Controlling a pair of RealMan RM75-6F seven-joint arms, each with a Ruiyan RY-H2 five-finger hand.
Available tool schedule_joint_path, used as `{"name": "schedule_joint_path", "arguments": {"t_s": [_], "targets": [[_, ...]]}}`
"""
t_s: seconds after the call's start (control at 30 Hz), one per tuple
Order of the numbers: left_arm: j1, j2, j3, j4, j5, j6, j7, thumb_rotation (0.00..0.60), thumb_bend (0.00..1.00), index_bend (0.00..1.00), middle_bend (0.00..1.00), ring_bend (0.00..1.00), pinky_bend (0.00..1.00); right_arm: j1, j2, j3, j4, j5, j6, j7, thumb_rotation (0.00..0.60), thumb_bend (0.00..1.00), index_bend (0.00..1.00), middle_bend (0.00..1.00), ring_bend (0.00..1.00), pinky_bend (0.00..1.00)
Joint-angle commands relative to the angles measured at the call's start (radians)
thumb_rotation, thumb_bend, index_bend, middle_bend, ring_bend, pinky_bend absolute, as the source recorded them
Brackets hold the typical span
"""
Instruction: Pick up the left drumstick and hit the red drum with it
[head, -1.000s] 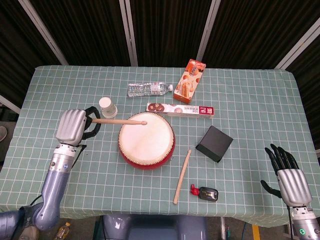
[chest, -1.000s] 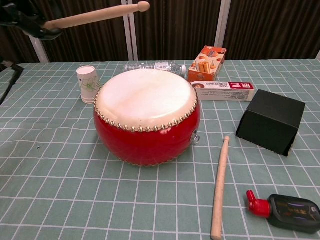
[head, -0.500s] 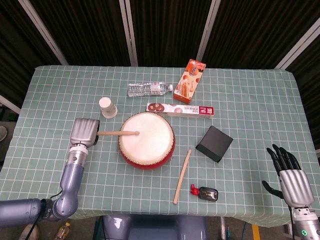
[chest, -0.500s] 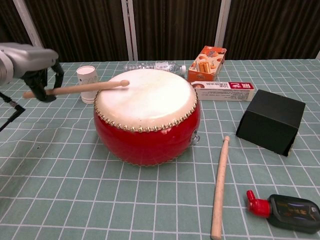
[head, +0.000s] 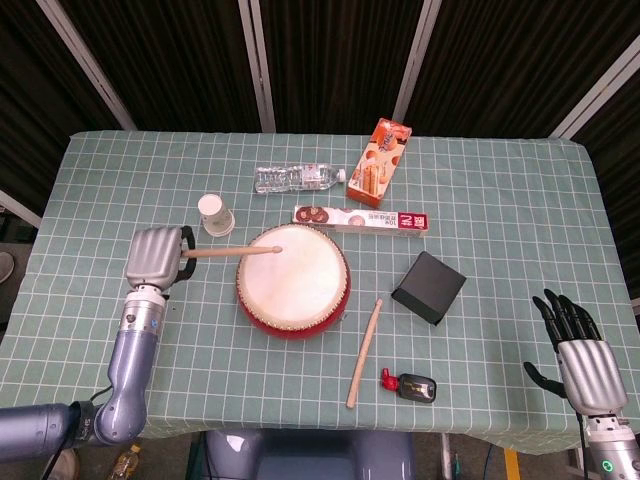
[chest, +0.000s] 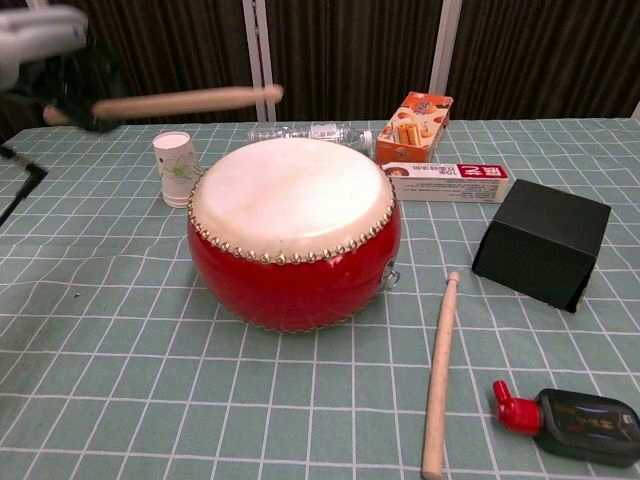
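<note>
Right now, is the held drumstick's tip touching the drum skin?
No: in the chest view the drumstick in the left hand hangs in the air, clear above the drum.

Left hand (chest: 40, 40) blurred, cut by chest view's corner; drumstick (chest: 185, 100) smeared too. Right forearm (head: 584, 358) cropped at bottom, head view.

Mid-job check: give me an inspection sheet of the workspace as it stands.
Surface: table under a green checked cloth.
Job's things: red drum upright; left drumstick raised above the skin, not touching; second drumstick lying right of the drum.
Clutter: paper cup, water bottle, snack box, long box, black box, small bottle with red cap.
Hands: left hand grips the left drumstick; right hand open, holding nothing.
Cables: some by the table's near edge.
Surroundings: dark panels behind.
</note>
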Motion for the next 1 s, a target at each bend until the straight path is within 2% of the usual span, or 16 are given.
{"name": "schedule_joint_path", "arguments": {"t_s": [0.03, 0.13, 0.27, 0.53, 0.63, 0.67, 0.7, 0.77, 0.83, 0.9, 1.0], "targets": [[0.051, 0.018, -0.053, -0.049, 0.389, 0.091, -0.299, 0.6, 0.5, 0.76, 1.0, 1.0, 0.95, 0.0, 0.0, 0.001, 0.0, 0.002, -0.001, 0.0, 0.6, 0.25, 0.0, 0.0, 0.0, 0.12], [0.042, 0.017, -0.055, -0.06, 0.358, 0.078, -0.264, 0.6, 0.5, 0.75, 1.0, 1.0, 0.95, 0.0, 0.0, 0.0, -0.001, 0.003, -0.003, 0.002, 0.6, 0.25, 0.0, 0.0, 0.0, 0.12], [0.037, -0.004, -0.026, -0.03, 0.345, 0.061, -0.236, 0.6, 0.5, 0.76, 1.0, 1.0, 0.95, 0.0, 0.001, 0.001, -0.001, 0.001, -0.001, 0.005, 0.6, 0.25, 0.0, 0.0, 0.0, 0.12], [0.051, -0.069, 0.099, 0.099, 0.245, -0.01, -0.134, 0.6, 0.5, 0.76, 1.0, 1.0, 0.95, 0.001, 0.004, 0.001, -0.004, 0.004, -0.005, 0.013, 0.6, 0.25, 0.0, 0.0, 0.0, 0.12], [0.061, -0.091, 0.167, 0.157, 0.139, -0.062, -0.044, 0.6, 0.5, 0.76, 1.0, 1.0, 0.95, 0.001, 0.005, 0.001, -0.003, 0.003, -0.004, 0.013, 0.6, 0.25, 0.0, 0.0, 0.0, 0.12], [0.058, -0.086, 0.185, 0.154, 0.078, -0.08, 0.014, 0.6, 0.5, 0.76, 1.0, 1.0, 0.95, 0.001, 0.004, 0.0, -0.003, 0.002, -0.004, 0.014, 0.6, 0.25, 0.0, 0.0, 0.0, 0.12], [0.05, -0.06, 0.217, 0.135, -0.037, -0.097, 0.133, 0.6, 0.51, 0.76, 1.0, 1.0, 0.95, 0.001, 0.004, 0.0, -0.003, 0.003, -0.005, 0.015, 0.6, 0.25, 0.0, 0.0, 0.0, 0.12], [0.025, -0.028, 0.188, 0.079, -0.143, -0.077, 0.22, 0.6, 0.51, 0.76, 1.0, 1.0, 0.95, 0.001, 0.004, 0.0, -0.003, 0.004, -0.006, 0.016, 0.6, 0.25, 0.0, 0.0, 0.0, 0.12], [0.023, -0.017, 0.15, 0.054, -0.148, -0.057, 0.19, 0.6, 0.51, 0.76, 1.0, 1.0, 0.95, 0.001, 0.004, 0.001, -0.003, 0.004, -0.006, 0.016, 0.6, 0.25, 0.0, 0.0, 0.0, 0.12], [0.039, -0.01, 0.107, 0.039, -0.052, -0.033, 0.076, 0.6, 0.51, 0.76, 1.0, 1.0, 0.95, 0.002, 0.004, 0.001, -0.004, 0.002, -0.005, 0.014, 0.6, 0.25, 0.0, 0.0, 0.0, 0.12], [0.071, 0.0, 0.093, 0.031, 0.1, -0.01, -0.072, 0.6, 0.51, 0.76, 1.0, 1.0, 0.95, 0.001, 0.003, 0.0, -0.004, 0.0, -0.004, 0.011, 0.6, 0.25, 0.0, 0.0, 0.0, 0.12]]}}
